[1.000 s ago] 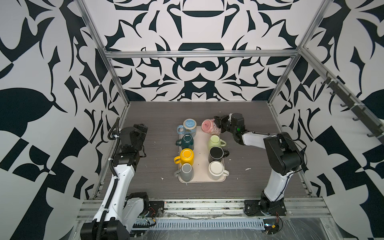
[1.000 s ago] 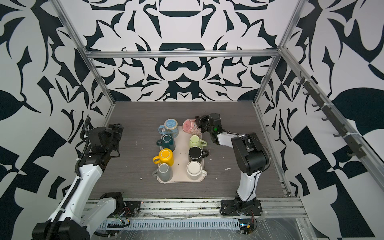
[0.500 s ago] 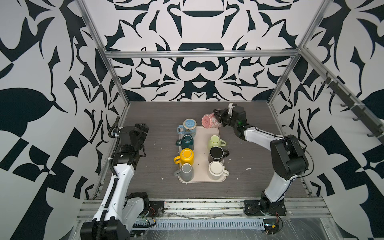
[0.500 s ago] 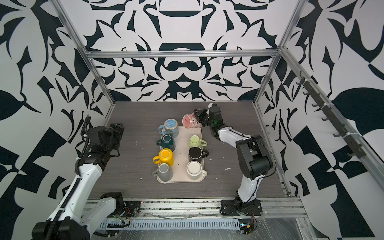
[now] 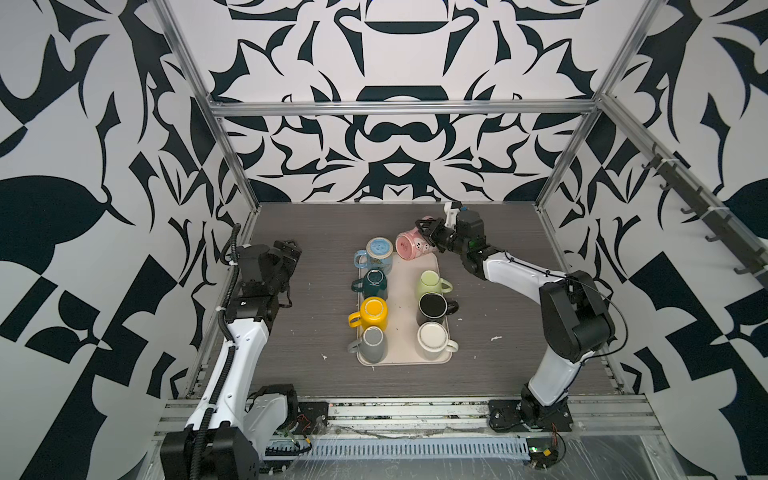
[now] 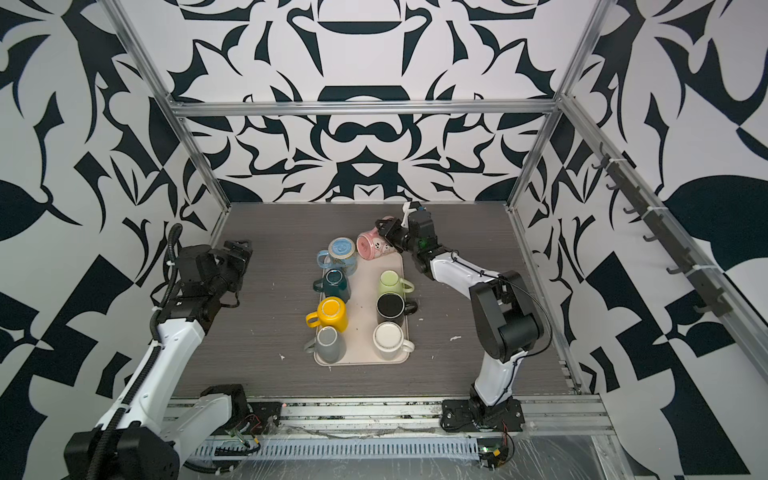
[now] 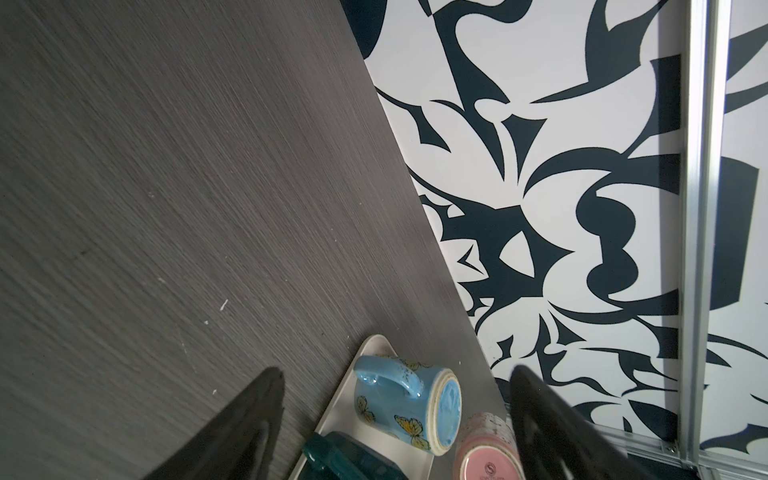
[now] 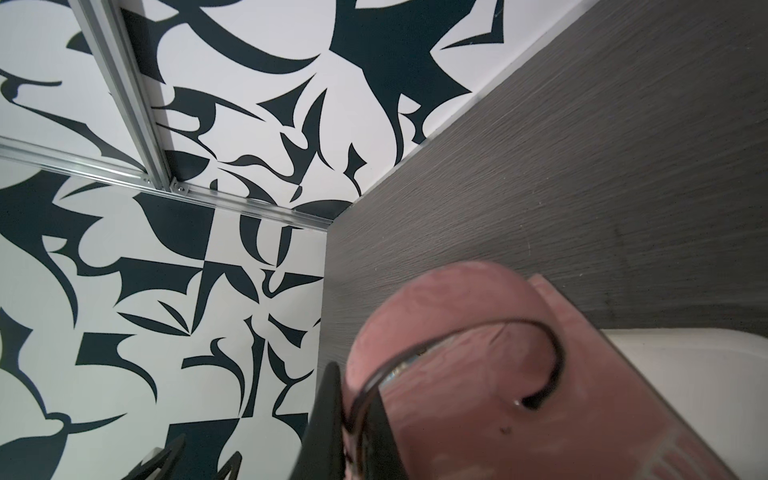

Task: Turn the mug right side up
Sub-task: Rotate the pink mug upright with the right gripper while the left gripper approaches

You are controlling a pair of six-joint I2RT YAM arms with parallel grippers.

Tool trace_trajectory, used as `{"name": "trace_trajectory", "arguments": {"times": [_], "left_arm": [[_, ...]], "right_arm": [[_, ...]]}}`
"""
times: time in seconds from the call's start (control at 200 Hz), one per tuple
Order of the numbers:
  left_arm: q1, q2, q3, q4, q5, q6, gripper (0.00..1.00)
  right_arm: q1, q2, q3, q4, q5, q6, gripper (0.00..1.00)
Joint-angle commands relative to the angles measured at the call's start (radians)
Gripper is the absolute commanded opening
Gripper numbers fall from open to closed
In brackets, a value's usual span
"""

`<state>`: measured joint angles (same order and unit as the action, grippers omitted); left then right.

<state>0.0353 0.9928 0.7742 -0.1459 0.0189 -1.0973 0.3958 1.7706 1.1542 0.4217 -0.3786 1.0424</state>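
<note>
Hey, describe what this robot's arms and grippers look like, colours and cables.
White shells, black joints. The left arm carries a ribbed black hose; the right arm a thin black wire. The left gripper and right gripper are black with tapering fingers.

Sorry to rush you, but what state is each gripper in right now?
The left gripper is open, holding nothing.
The right gripper is shut on the pink mug.
</note>
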Motion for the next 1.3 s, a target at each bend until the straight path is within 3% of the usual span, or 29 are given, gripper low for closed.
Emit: {"name": "trace_trajectory", "arguments": {"times": [0.0, 0.33, 0.4, 0.585, 1.06, 1.294], "left_arm": [[0.003, 0.012, 0.051, 0.02, 0.039, 0.034, 0.86], [0.003, 0.077, 0.107, 0.053, 0.136, 0.057, 0.86], [0.003, 0.089, 0.12, 0.058, 0.16, 0.066, 0.8], [-0.002, 0.123, 0.174, 0.06, 0.218, 0.101, 0.78], [-0.127, 0.253, 0.332, 0.063, 0.273, 0.19, 0.77], [-0.142, 0.335, 0.449, 0.062, 0.369, 0.251, 0.76]], "right_arm": [[0.016, -0.097, 0.059, 0.119, -0.002, -0.116, 0.0], [0.056, -0.151, 0.05, 0.074, 0.036, -0.311, 0.0], [0.068, -0.162, 0.046, 0.074, 0.048, -0.352, 0.0], [0.111, -0.198, 0.048, 0.033, 0.093, -0.498, 0.0], [0.186, -0.25, 0.024, 0.016, 0.153, -0.692, 0.0], [0.256, -0.29, 0.036, -0.05, 0.256, -0.906, 0.0]]}}
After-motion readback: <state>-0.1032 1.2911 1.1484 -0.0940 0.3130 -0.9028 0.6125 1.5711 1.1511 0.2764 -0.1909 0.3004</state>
